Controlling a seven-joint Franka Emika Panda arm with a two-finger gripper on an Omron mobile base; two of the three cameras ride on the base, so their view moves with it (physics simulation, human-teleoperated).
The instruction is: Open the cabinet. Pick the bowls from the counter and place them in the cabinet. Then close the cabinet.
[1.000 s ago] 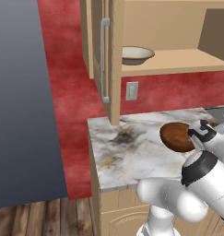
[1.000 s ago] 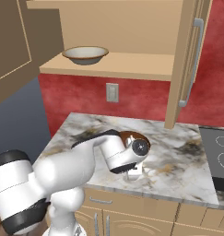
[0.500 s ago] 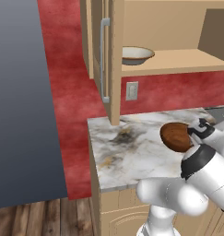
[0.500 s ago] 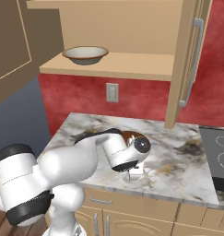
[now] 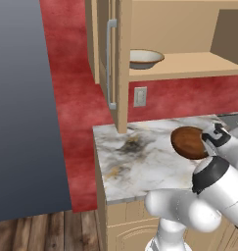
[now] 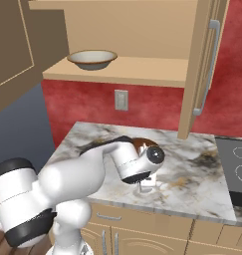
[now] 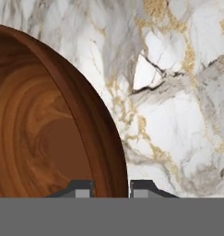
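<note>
Cabinet (image 5: 189, 29) stands open: left door (image 5: 121, 63) edge-on to the left base view with its silver bar handle (image 5: 110, 63); right door (image 6: 204, 64) swung out in the right base view, carrying its own handle (image 6: 208, 67).

Cream bowl (image 6: 92, 59) with tan rim sits upright on the cabinet's lower shelf (image 6: 137, 72), toward the left end; also seen at (image 5: 145, 58).

Brown bowl (image 5: 189, 142) is just above the marble surface (image 5: 135, 157), toward the right side in the left base view, well below the shelf. In the right base view only a sliver of its rim (image 6: 141, 144) shows behind the arm's wrist.

End effector (image 7: 111, 188) is at the brown bowl. In the hand view the two fingertips (image 7: 81, 189) straddle the bowl's wall (image 7: 102, 138): one pad inside the wood-grain interior, the other outside over the veined marble. The gap is narrow, with both pads up against the rim wall, so the end effector is pinching the brown bowl's rim.

A white wall outlet (image 6: 121, 100) sits on the red backsplash (image 6: 87, 107) below the shelf. Dark cooktop (image 6: 234, 172) lies at the right end of the surface.
</note>
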